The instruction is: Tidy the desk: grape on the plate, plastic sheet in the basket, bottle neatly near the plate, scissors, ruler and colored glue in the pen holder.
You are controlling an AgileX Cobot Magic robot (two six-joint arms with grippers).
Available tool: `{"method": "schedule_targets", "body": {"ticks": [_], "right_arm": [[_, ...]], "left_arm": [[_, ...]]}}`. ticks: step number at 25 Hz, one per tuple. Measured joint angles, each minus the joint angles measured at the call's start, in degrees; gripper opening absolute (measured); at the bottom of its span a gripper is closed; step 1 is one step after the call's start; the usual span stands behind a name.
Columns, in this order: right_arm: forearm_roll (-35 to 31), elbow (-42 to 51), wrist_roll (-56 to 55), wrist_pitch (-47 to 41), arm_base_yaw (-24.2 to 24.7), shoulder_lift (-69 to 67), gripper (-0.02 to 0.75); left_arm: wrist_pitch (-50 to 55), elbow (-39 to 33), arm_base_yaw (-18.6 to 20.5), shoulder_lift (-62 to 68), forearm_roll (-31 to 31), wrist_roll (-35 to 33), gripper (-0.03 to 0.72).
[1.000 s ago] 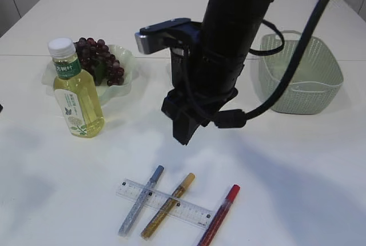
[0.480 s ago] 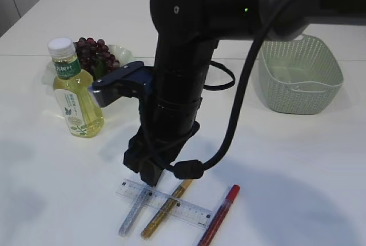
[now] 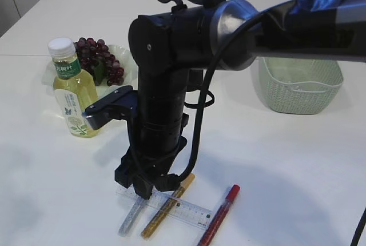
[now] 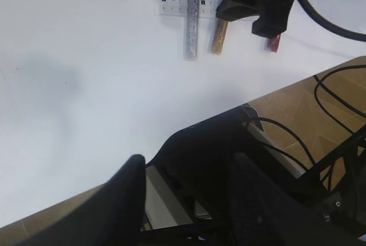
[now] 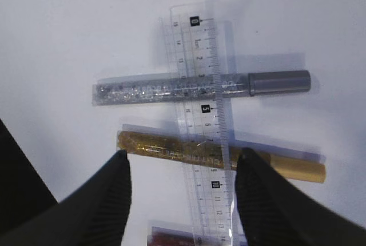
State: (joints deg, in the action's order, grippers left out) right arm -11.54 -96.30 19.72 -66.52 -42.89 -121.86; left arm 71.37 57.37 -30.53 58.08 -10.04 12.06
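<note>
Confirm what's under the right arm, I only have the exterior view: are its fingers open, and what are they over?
Observer: The right wrist view shows the right gripper open, its fingers either side of the ruler where it crosses the gold glue pen.
Operator: Is the ruler clear of the pens?
Observer: No, it lies across the silver glue pen and the gold one.
Operator: And the left arm?
Observer: The left gripper is open, holding nothing, out by the edge of the table.

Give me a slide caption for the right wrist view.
Open right gripper above clear ruler lying across silver and gold glue pens.
</note>
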Motion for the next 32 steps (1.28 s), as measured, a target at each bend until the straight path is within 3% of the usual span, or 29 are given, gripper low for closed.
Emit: {"method": "schedule_targets", "body": {"ticks": [32], "right_arm": [[0.12, -0.12, -0.26, 1.53, -0.84, -6.42, 0.458]], "left_arm": [[0.00, -0.02, 0.00, 0.00, -0.13, 0.13, 0.351]]}}
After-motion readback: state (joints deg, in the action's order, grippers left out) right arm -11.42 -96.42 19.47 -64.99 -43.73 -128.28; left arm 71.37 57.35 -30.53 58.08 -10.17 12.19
